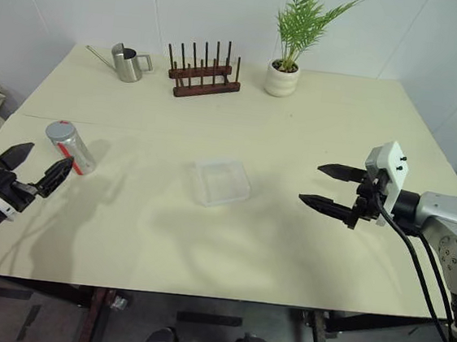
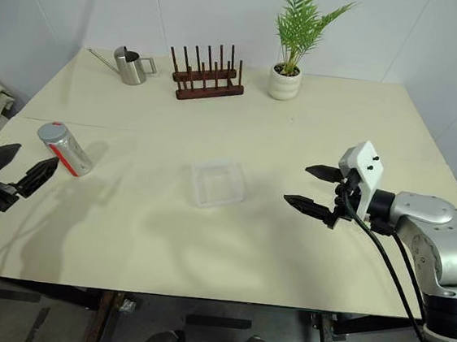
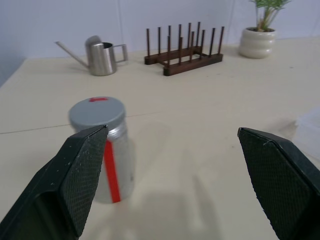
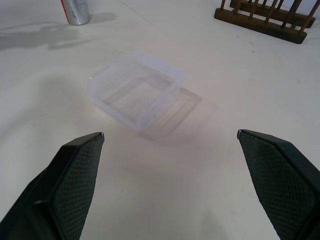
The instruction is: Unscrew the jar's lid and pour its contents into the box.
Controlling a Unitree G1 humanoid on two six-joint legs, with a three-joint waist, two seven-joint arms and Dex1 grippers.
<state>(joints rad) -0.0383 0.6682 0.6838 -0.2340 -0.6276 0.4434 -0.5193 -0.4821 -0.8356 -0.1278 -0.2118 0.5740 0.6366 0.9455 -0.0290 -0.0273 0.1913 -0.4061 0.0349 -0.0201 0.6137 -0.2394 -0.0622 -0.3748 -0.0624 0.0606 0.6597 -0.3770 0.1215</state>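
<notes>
On the pale surface (image 1: 296, 145) the jar (image 1: 71, 148) stands near the left edge with its grey lid (image 1: 58, 130) on, and the clear box (image 1: 221, 181) sits near the middle, well apart from it. The left gripper (image 1: 35, 165) hovers just beside the jar with its fingers (image 1: 54, 177) spread, and the right gripper (image 1: 326, 187) hangs to the right of the box, likewise spread and touching nothing. Along the far edge stand a steel watering can (image 1: 128, 64), a wooden rack (image 1: 205, 77) and a potted plant (image 1: 287, 63).
</notes>
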